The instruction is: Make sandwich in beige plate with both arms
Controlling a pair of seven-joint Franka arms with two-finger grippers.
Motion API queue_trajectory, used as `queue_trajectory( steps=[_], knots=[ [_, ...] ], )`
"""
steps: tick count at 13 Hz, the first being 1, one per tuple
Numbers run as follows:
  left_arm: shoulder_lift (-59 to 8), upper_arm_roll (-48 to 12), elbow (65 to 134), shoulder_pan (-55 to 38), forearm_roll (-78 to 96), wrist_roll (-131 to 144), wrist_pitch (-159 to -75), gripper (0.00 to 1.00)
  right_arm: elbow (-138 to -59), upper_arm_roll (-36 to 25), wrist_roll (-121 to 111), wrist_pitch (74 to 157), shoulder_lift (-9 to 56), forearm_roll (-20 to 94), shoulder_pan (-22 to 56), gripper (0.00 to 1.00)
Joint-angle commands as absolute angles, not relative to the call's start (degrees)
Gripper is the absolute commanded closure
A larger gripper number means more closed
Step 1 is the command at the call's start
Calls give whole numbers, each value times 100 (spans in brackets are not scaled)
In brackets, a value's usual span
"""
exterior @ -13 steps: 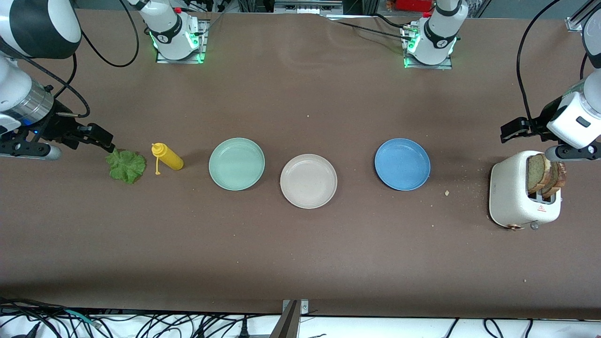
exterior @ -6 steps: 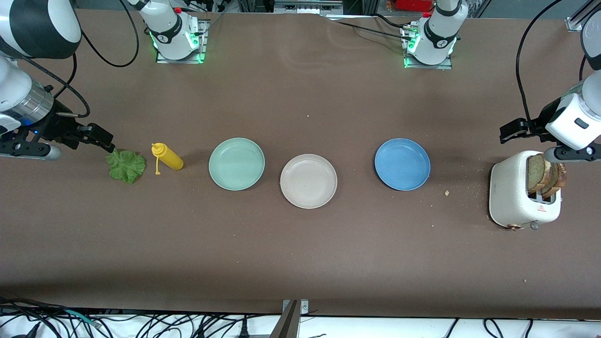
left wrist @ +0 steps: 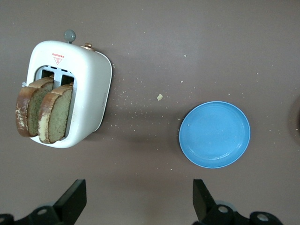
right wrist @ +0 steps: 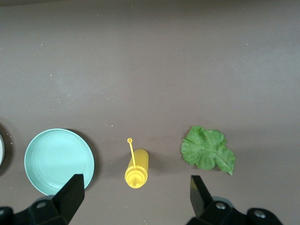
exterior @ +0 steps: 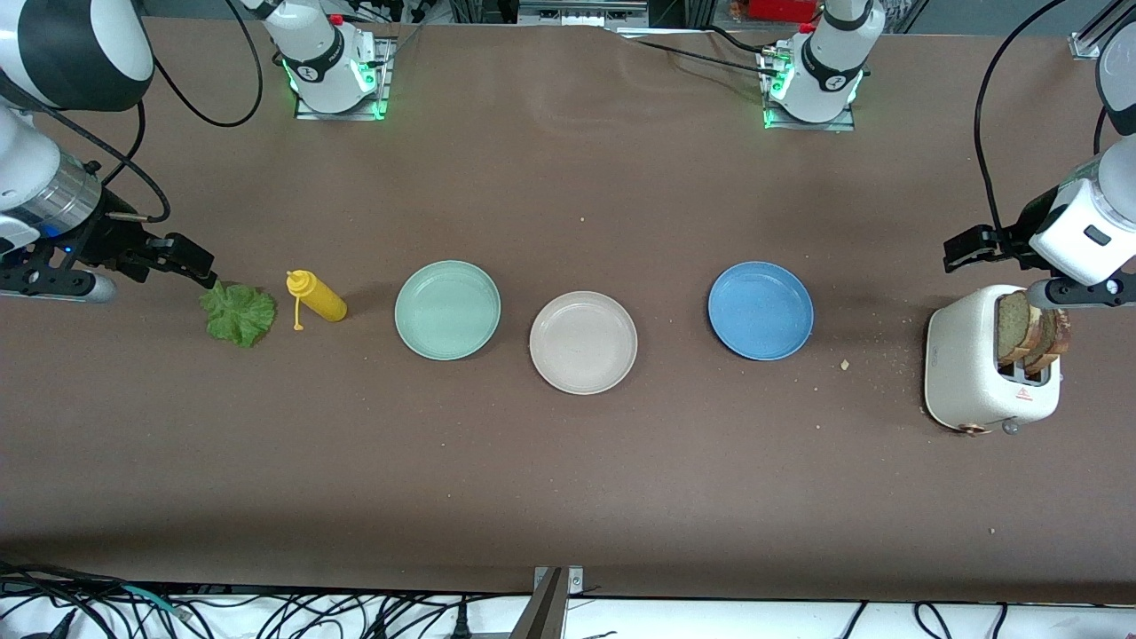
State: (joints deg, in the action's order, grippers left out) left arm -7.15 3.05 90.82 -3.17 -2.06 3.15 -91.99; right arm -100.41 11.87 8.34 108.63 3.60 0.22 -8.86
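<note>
Nothing much has moved since earlier: I see both end effectors wide open and empty, left end effector (exterior: 963, 247) above the toaster (exterior: 972, 364) holding bread (exterior: 1029, 330), right end effector (exterior: 182, 259) above the lettuce (exterior: 238, 313); beige plate (exterior: 583, 342) sits bare.

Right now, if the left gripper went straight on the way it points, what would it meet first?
Probably bare table, in the gap between the toaster and the blue plate. The open left gripper points down there, though depth is unclear.
</note>
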Motion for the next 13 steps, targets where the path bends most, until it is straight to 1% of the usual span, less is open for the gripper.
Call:
queue_trajectory(
  steps=[1,13],
  knots=[
    [-765,299,8956,-316,-255,229,-9176,0,-9932,1204,782,10767,396,114,-932,0],
    [-765,299,8956,-316,-255,229,-9176,0,-9932,1143,826,10767,396,123,-932,0]
  ],
)
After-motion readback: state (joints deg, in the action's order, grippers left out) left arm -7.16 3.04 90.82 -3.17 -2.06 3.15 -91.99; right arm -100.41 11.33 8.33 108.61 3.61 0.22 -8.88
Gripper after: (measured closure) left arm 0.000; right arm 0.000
